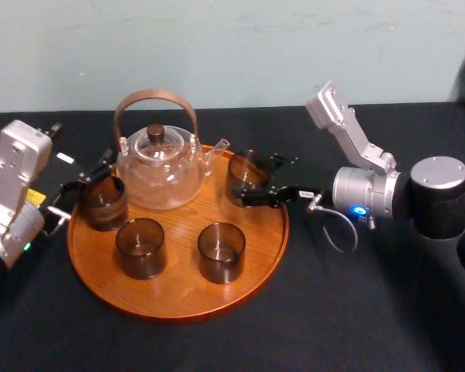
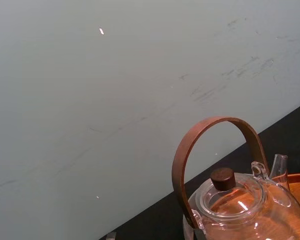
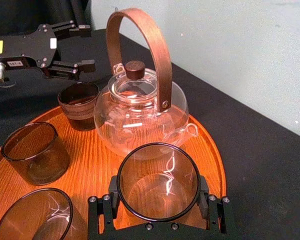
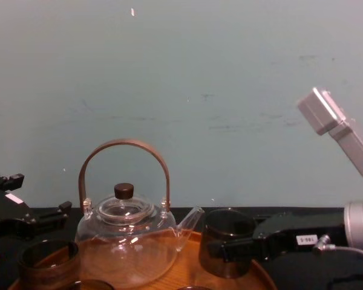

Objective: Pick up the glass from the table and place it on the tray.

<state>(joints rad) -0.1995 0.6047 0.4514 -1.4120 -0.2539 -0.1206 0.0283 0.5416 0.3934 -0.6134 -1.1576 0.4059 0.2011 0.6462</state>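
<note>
The right tool [image 3: 157,200] is clamped on the glass [image 1: 245,177], with one finger on each side. The glass is at the far right of the tray [image 1: 178,291], just beside the teapot [image 1: 159,167] and its spout [image 1: 218,147]. I cannot tell if it sits flat on the wood yet. If the tool lets go too high, the glass could drop, tip or crack. If it slides left, it could knock the spout. If the tool pulls back before it opens wide, it could drag the glass off the tray onto the surface [image 1: 349,318]. The left tool [image 1: 97,170], fingers apart, is by the far left cup [image 1: 102,203] and could bump it.
</note>
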